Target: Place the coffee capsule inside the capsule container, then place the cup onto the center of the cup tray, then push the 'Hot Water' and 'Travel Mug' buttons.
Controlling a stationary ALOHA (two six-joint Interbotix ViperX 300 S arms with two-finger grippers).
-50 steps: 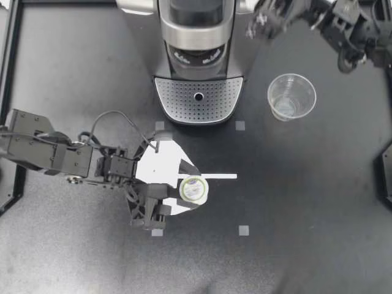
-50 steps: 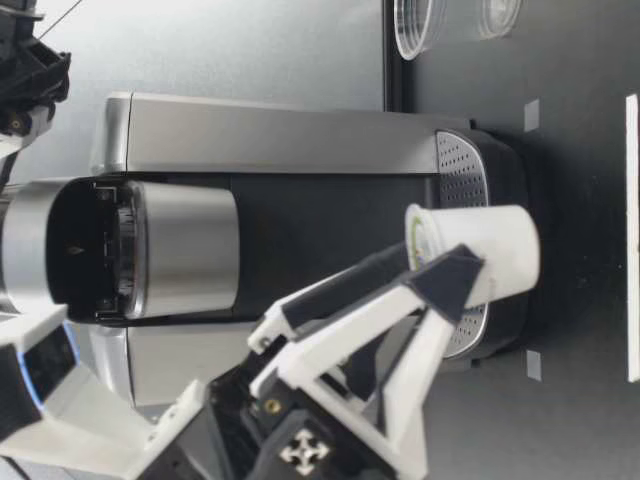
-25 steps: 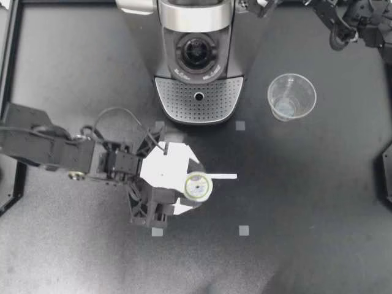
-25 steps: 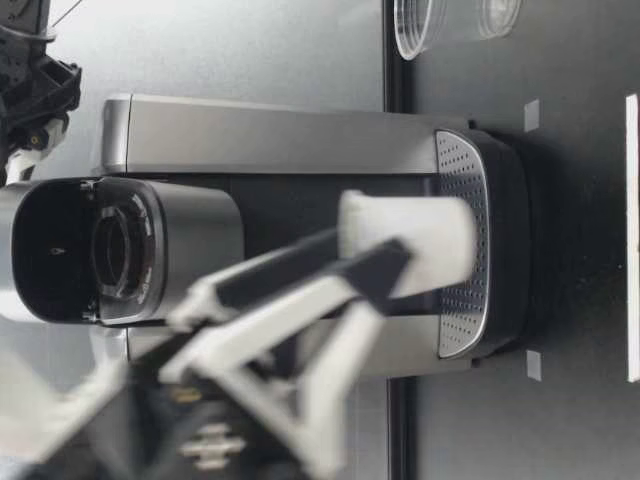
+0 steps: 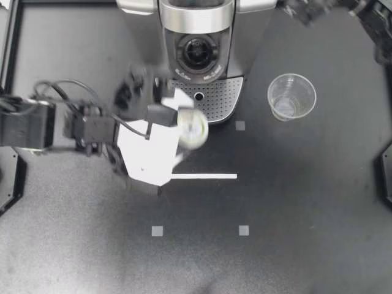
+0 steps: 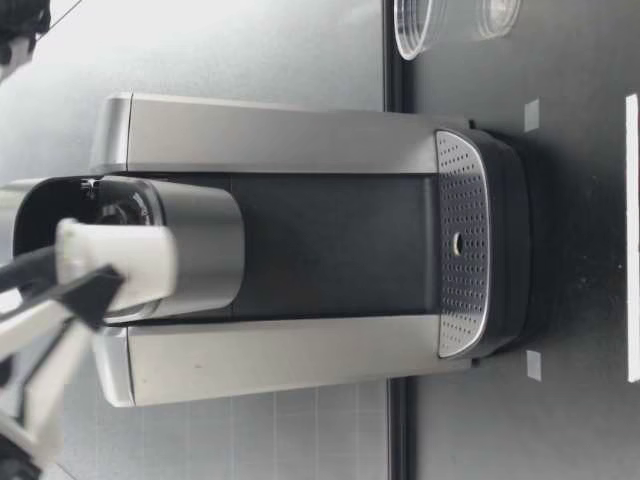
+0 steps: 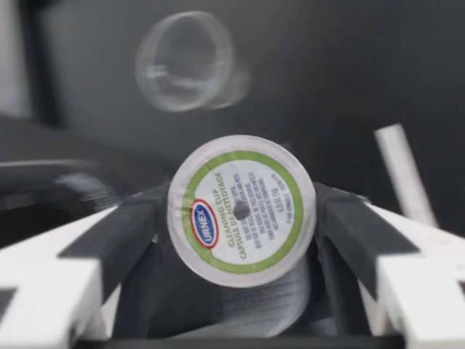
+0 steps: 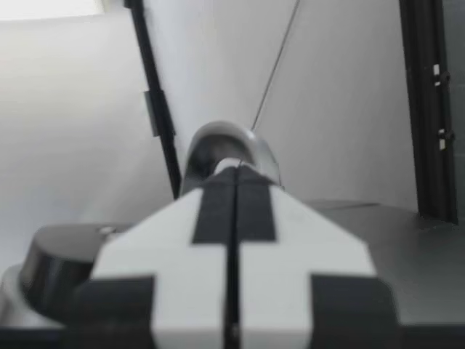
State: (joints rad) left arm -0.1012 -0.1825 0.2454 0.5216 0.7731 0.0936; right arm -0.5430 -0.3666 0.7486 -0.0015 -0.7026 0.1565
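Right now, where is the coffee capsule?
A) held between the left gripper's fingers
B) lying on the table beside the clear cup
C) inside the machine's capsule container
A: the coffee capsule is clamped between both fingers of my left gripper, outside the open capsule container.

My left end effector, clamped on the coffee capsule, hangs in front of the coffee machine. The machine's silver head is a wall just beyond it. The capsule container opens upward with nothing over its mouth. In the low view the gap between the head and the cup tray lies open. The cup stands apart to the machine's right, with bare tabletop around it. My right end effector crowds the machine's far right corner.
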